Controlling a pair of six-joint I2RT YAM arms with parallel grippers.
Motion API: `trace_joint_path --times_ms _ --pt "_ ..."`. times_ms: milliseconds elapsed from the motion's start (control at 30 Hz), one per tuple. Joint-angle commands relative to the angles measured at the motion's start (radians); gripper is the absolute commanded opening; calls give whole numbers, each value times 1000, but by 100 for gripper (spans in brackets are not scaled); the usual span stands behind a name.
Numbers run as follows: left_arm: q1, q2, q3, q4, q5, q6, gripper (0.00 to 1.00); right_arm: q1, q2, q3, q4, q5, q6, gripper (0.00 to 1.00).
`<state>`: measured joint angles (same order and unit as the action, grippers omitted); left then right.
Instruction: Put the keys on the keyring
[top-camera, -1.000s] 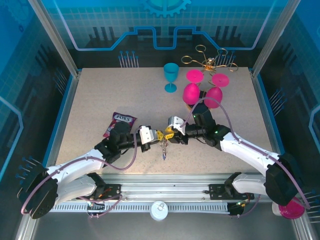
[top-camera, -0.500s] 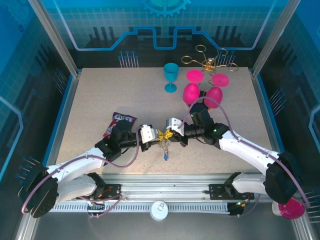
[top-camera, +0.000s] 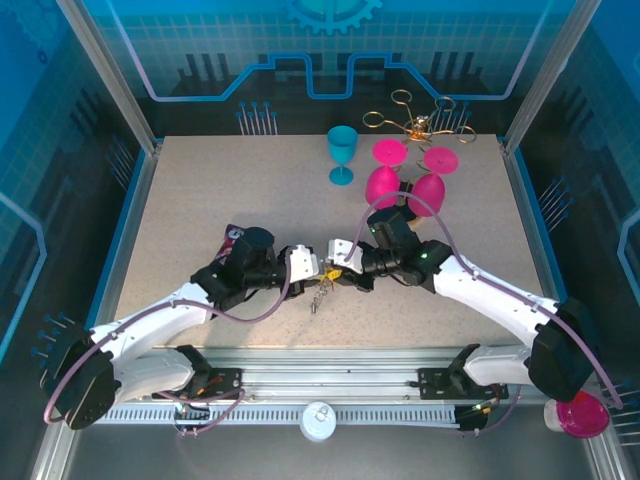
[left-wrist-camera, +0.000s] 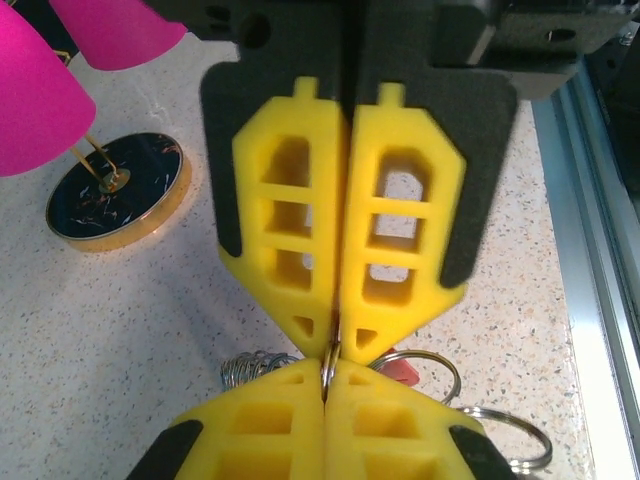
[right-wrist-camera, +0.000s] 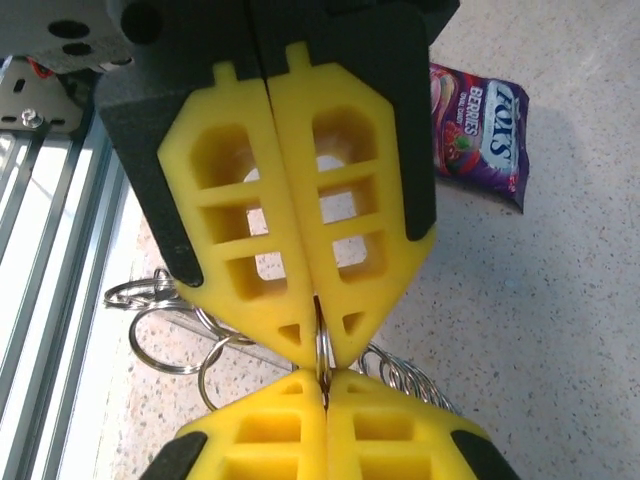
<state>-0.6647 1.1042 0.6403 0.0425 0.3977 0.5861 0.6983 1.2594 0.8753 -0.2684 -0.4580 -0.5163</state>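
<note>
My left gripper (top-camera: 316, 268) and right gripper (top-camera: 340, 270) meet tip to tip over the middle of the table. Both are shut on the same thin silver split ring (left-wrist-camera: 329, 357), which stands edge-on between the yellow pads. In the left wrist view my own left gripper (left-wrist-camera: 326, 378) is at the bottom and the right gripper (left-wrist-camera: 340, 335) above. Behind them lie a coiled keyring (left-wrist-camera: 243, 370), a red key head (left-wrist-camera: 402, 370) and loose silver rings (left-wrist-camera: 500, 435). The right wrist view shows the ring (right-wrist-camera: 322, 352), the coil (right-wrist-camera: 405, 378) and more rings (right-wrist-camera: 160, 335). A small bundle (top-camera: 318, 297) dangles below the grippers.
Two pink goblets (top-camera: 381, 187) hang upside down from a gold wire rack at the back right, beside an upright teal goblet (top-camera: 342, 150). A candy bag (right-wrist-camera: 478, 130) lies under the left arm. The rack's base (left-wrist-camera: 118, 205) sits close by. The table's metal rail (top-camera: 320, 370) runs along the near edge.
Both grippers have stayed pressed together and in nearly the same place. The dangling bundle has swung left and sits higher. The left wrist now covers more of the candy bag.
</note>
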Motion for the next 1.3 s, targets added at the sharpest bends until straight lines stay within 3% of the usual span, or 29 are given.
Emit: trace_joint_path --times_ms 0,200,567,867,1100,1267 --pt "0 -41 -57 100 26 -4 0 -37 -45 -76 192 -131 106 25" --pt "2 -64 -111 221 38 -41 0 -90 -27 -161 280 -173 150 27" --pt "2 -60 -119 252 26 -58 0 -97 -13 -156 285 -217 156 25" --pt "2 -84 -155 339 32 -87 0 -99 -9 -143 259 -183 145 0" --pt "5 -74 -185 475 81 -149 0 -69 64 -107 300 -202 172 1" --pt "8 -81 -194 473 76 -149 0 -83 25 -117 322 -192 190 22"
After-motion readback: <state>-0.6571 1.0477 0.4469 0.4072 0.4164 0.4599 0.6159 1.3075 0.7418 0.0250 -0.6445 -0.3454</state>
